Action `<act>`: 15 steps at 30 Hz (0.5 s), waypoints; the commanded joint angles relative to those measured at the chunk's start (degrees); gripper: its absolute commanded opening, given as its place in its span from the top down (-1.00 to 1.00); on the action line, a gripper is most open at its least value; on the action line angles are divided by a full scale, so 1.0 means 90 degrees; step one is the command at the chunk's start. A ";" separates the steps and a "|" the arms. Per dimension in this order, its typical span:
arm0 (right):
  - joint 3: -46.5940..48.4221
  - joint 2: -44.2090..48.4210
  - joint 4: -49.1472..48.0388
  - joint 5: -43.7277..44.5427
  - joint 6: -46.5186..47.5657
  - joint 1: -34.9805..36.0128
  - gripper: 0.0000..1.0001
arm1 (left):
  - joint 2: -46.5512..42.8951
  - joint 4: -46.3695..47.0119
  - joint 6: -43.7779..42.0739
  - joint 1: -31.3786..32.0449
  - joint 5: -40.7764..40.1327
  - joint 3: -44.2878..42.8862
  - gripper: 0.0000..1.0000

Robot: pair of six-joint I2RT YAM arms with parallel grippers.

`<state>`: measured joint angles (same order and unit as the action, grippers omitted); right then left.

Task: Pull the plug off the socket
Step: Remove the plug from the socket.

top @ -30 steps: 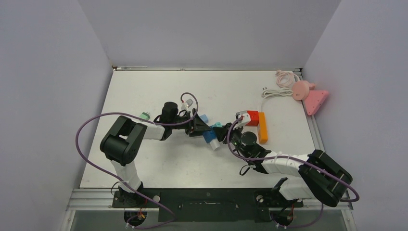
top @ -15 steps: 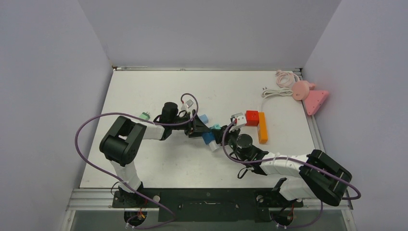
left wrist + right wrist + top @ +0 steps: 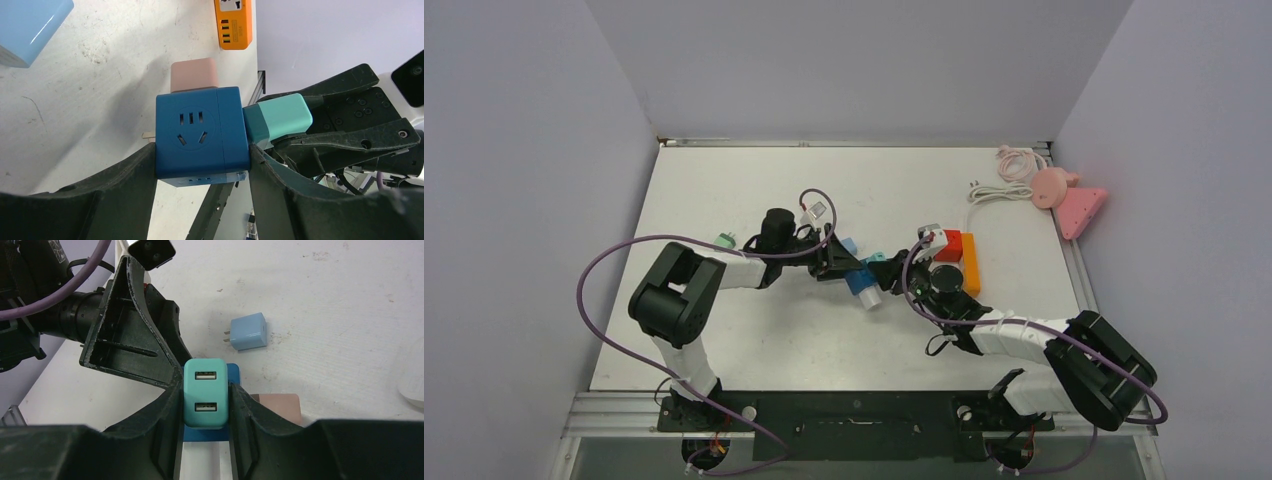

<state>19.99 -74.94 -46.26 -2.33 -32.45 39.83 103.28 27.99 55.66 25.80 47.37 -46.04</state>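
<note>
A dark blue cube socket (image 3: 200, 135) sits clamped between my left gripper's (image 3: 202, 150) fingers, just above the table. A teal plug (image 3: 205, 392) with two USB ports sticks out of the cube's side, its body flush against the socket face. My right gripper (image 3: 205, 389) is shut on that teal plug, one finger on each side. From above, the socket (image 3: 859, 282) and teal plug (image 3: 876, 262) lie mid-table where the left gripper (image 3: 849, 275) and right gripper (image 3: 886, 272) meet. A pink plug (image 3: 192, 75) sits on another face of the cube.
A light blue charger (image 3: 247, 332) lies loose on the table beyond the cube. An orange power strip (image 3: 970, 265) and a red cube (image 3: 951, 245) lie close behind the right wrist. Pink items and a white cord (image 3: 1064, 195) are at the far right edge.
The right wrist drifted slightly left, then back right and away. Both grips are unchanged, and the teal plug still sits against the socket.
</note>
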 commanded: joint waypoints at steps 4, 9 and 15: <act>0.0010 0.0018 -0.0597 0.0593 0.0083 -0.0131 0.89 | -0.0312 -0.0284 -0.0461 -0.0074 0.0147 -0.0069 1.00; 0.0135 0.0125 -0.0317 0.1299 0.0568 0.0482 0.89 | -0.0320 -0.0443 -0.0523 -0.0083 0.0078 -0.0089 1.00; 0.0427 0.0121 0.0072 0.2367 0.1309 0.1255 0.89 | -0.0285 -0.0562 -0.0540 -0.0120 0.0041 -0.0094 1.00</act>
<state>20.27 -74.91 -44.27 9.21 -26.22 48.40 102.96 23.51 52.95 25.71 48.07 -46.02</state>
